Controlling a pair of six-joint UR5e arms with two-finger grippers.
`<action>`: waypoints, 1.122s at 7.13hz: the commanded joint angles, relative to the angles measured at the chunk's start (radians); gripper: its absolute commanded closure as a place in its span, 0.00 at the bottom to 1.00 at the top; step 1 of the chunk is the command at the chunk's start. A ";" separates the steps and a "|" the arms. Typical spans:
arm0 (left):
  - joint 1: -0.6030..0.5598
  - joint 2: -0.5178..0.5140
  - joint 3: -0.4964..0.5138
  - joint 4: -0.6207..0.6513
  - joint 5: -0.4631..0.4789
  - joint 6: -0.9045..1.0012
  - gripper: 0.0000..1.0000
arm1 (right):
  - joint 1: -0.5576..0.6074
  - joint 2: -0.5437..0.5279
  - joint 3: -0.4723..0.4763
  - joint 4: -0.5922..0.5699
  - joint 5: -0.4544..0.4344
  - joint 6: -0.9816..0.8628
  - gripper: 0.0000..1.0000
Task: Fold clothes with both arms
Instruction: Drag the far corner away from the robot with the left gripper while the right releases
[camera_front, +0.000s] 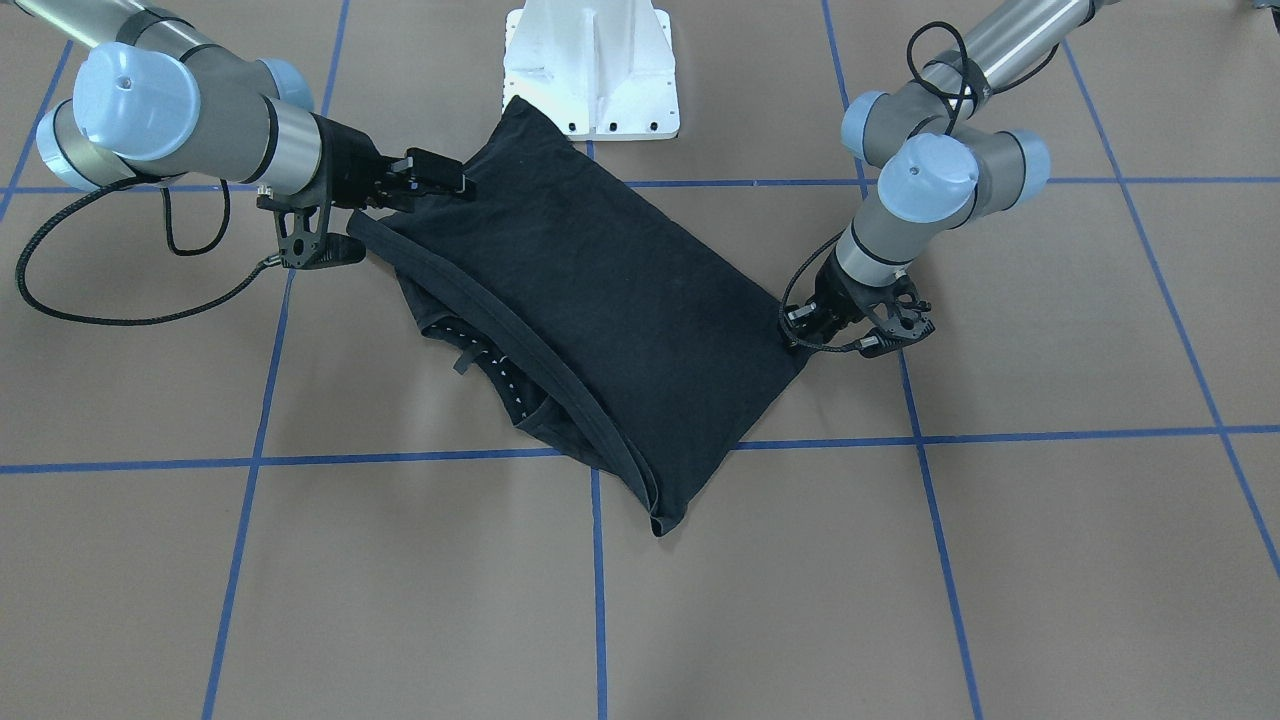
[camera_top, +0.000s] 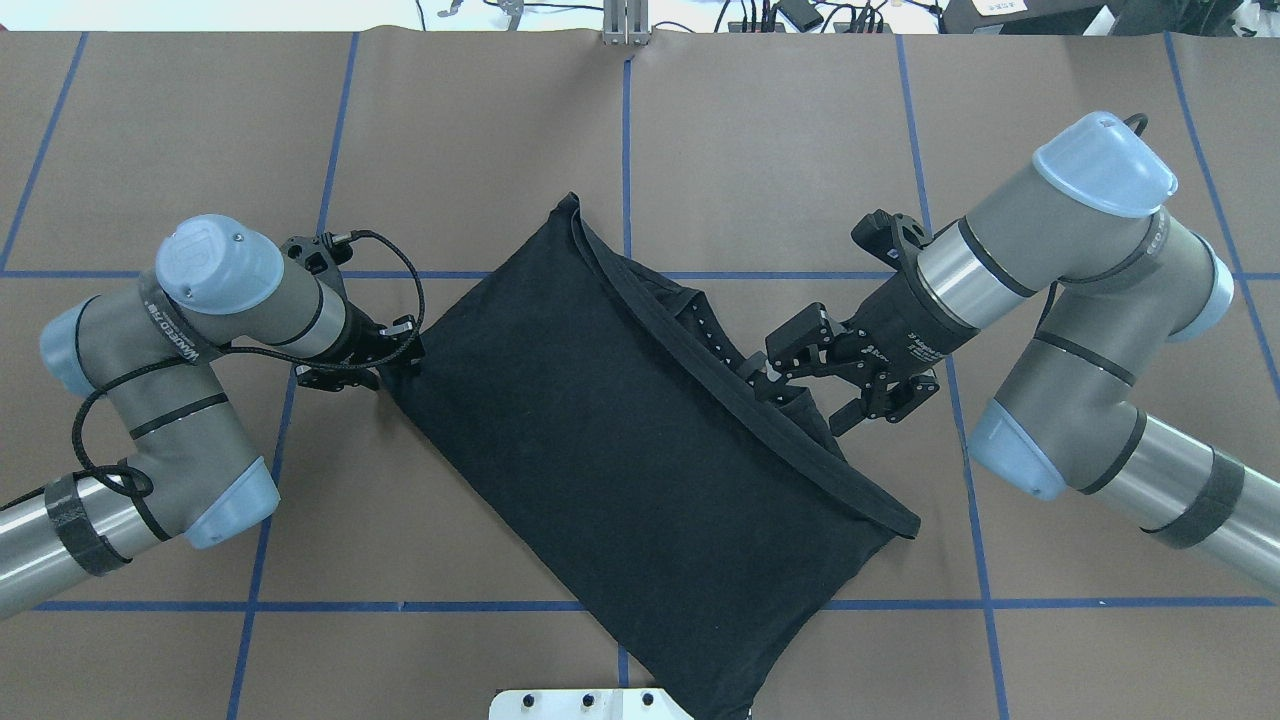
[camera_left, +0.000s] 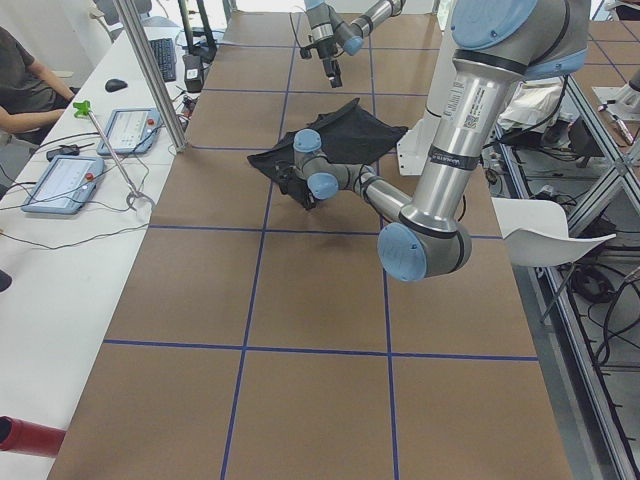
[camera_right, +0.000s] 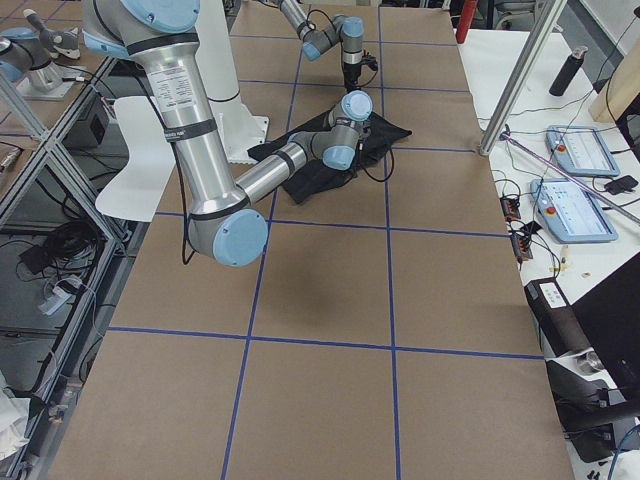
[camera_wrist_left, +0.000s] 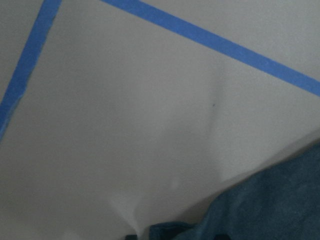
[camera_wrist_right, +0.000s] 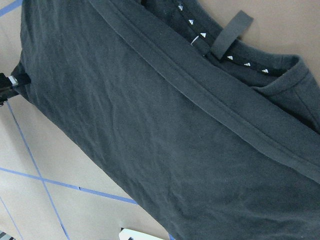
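Black T-shirt (camera_top: 640, 470), folded, lies diagonally at centre frame on the table (camera_top: 480, 130). Left end effector (camera_top: 398, 352), centre left, is half open, closing on its corner, likely to anchor it. Right end effector (camera_top: 810, 392), centre right, gapes wide over the collar. Neck tape (camera_wrist_right: 239, 61) shows small white marks; no writing is readable.

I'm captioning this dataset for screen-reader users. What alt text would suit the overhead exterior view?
A black T-shirt, folded into a slanted rectangle, lies on a brown table marked with blue tape lines. The left end effector is closing on the shirt's left corner, and the right end effector is open beside the collar.
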 joint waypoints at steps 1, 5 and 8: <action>-0.001 0.000 -0.010 0.001 -0.003 -0.001 0.66 | 0.000 0.000 0.000 0.000 -0.006 0.000 0.00; 0.001 -0.012 -0.097 0.129 -0.008 -0.002 1.00 | 0.000 0.000 0.000 -0.003 -0.006 0.000 0.00; -0.022 -0.018 -0.065 0.144 0.000 0.005 1.00 | 0.002 0.000 0.000 -0.002 -0.029 0.000 0.00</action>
